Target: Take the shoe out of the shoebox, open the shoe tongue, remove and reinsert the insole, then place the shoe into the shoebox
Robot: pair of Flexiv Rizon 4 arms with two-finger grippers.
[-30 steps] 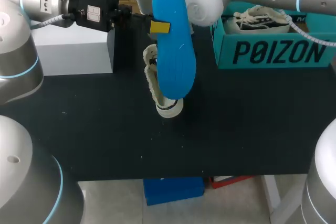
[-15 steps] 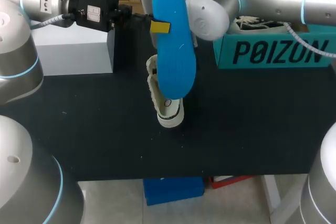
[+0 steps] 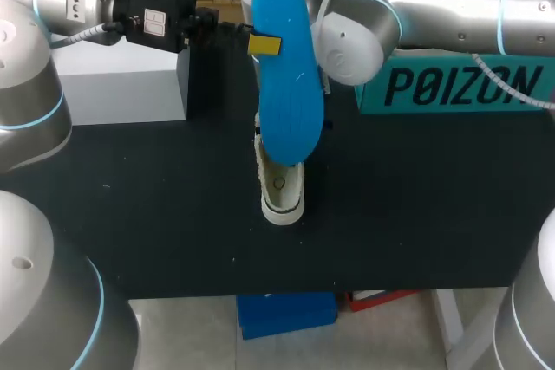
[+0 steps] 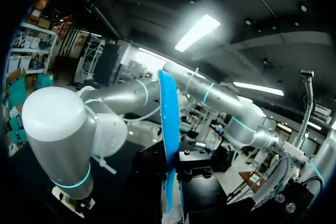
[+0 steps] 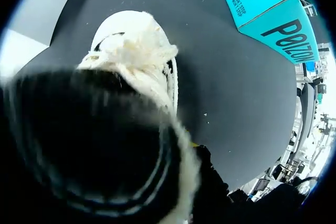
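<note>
The shoe (image 3: 282,190) has slid nearer the front edge of the table (image 3: 130,214) while the right arm (image 3: 416,6) has swung across the one teal shoebox (image 3: 451,84). One white shoe with cream laces lies there. One bright blue insole (image 3: 288,84) stands upright above it, clamped in the left pincer (image 3: 264,44). The right pincer is hidden; I cannot tell its grip

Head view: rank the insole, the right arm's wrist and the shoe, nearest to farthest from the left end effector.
From the left end effector:
1. insole, in its grip.
2. right arm's wrist, close beside it, on the right.
3. shoe, below, down on the table.
</note>
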